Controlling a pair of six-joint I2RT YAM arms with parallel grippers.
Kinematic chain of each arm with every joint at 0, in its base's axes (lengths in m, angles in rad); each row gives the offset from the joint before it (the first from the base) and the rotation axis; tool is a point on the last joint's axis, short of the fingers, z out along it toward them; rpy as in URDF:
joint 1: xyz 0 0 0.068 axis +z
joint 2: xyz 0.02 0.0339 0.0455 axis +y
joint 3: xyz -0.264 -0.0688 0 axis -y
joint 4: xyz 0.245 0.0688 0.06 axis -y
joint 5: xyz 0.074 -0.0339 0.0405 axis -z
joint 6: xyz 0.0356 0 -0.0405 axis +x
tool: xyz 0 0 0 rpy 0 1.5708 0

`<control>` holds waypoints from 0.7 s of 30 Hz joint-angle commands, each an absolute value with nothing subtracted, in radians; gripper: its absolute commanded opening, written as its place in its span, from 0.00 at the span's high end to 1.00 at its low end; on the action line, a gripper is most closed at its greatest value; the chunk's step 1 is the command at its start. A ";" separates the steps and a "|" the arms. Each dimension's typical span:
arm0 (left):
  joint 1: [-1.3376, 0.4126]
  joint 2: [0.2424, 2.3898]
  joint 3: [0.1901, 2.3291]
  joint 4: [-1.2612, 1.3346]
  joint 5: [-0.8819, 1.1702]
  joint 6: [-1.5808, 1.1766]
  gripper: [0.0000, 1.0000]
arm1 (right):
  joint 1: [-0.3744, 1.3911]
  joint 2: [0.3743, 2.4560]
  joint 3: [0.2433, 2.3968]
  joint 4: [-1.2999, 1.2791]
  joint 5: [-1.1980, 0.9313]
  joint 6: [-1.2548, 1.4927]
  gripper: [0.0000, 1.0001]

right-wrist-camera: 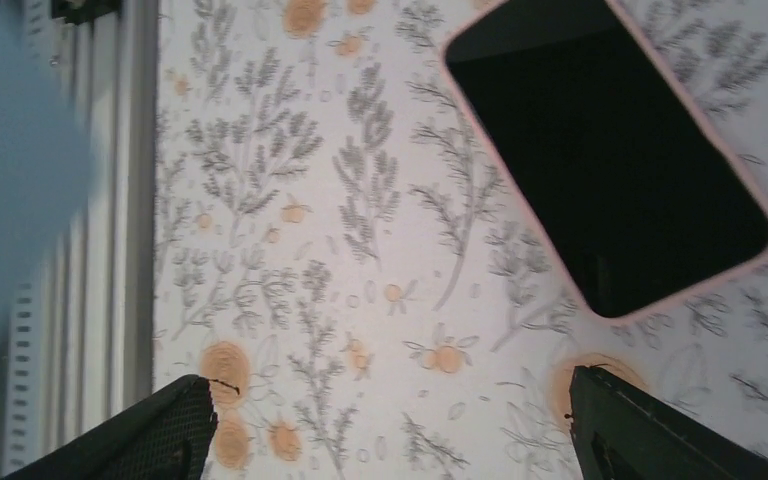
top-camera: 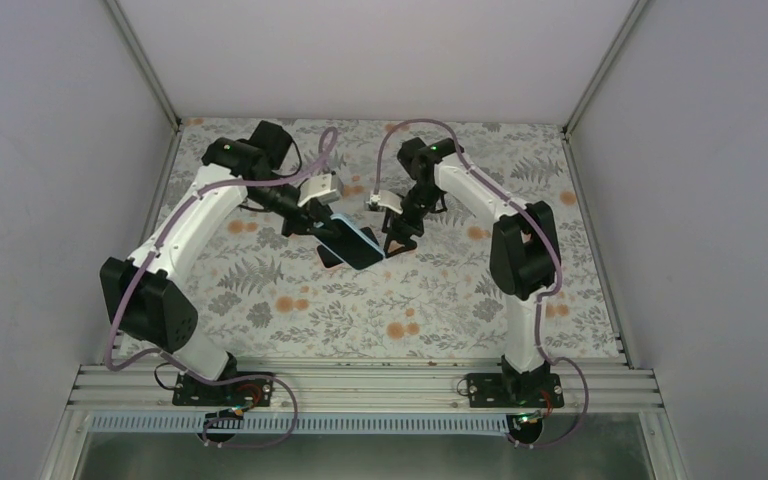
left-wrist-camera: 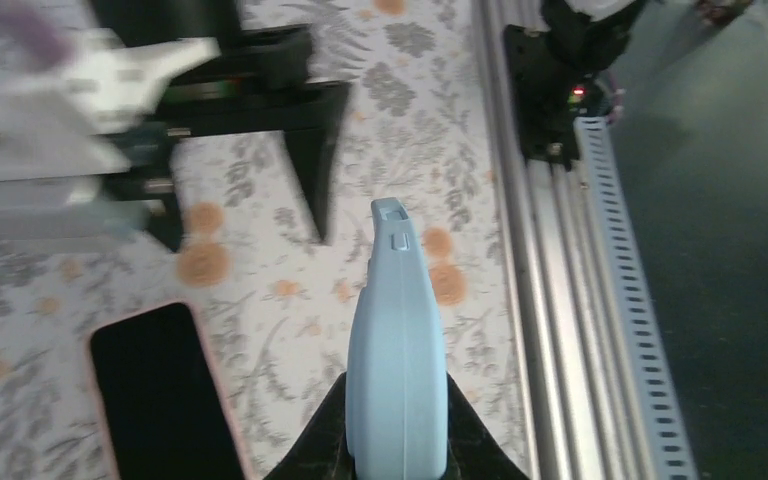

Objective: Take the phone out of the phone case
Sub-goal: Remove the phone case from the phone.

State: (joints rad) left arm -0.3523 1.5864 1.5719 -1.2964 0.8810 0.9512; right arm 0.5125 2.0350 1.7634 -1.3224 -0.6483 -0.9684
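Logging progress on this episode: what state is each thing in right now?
phone: still in its case, held up in the left gripper, screen dark.
phone case: lifted off the table, clamped in the left gripper.
left gripper: shut on the phone case.
right gripper: open, holding nothing, above the table.

The top external camera looks down from above and behind the arm bases (top-camera: 225,388), far off. Both wrist cameras hang close over the floral table cover (right-wrist-camera: 360,250) — both share another black phone (left-wrist-camera: 160,395) lying there.
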 commanded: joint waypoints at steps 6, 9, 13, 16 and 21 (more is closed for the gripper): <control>-0.417 1.541 1.555 -1.358 0.990 0.950 0.98 | 0.462 2.098 1.867 -1.286 -0.633 -0.958 0.14; -0.416 1.539 1.550 -1.358 0.959 0.952 0.98 | 0.463 2.029 1.785 -1.287 -0.615 -0.986 0.13; -0.411 1.547 1.558 -1.356 0.929 0.959 0.98 | 0.468 1.916 1.624 -1.287 -0.599 -1.016 0.12; -0.405 1.575 1.585 -1.355 0.909 0.953 0.98 | 0.495 1.851 1.550 -1.287 -0.610 -1.005 0.13; -0.403 1.619 1.632 -1.356 0.919 0.954 0.98 | 0.535 1.814 1.540 -1.286 -0.676 -0.978 0.15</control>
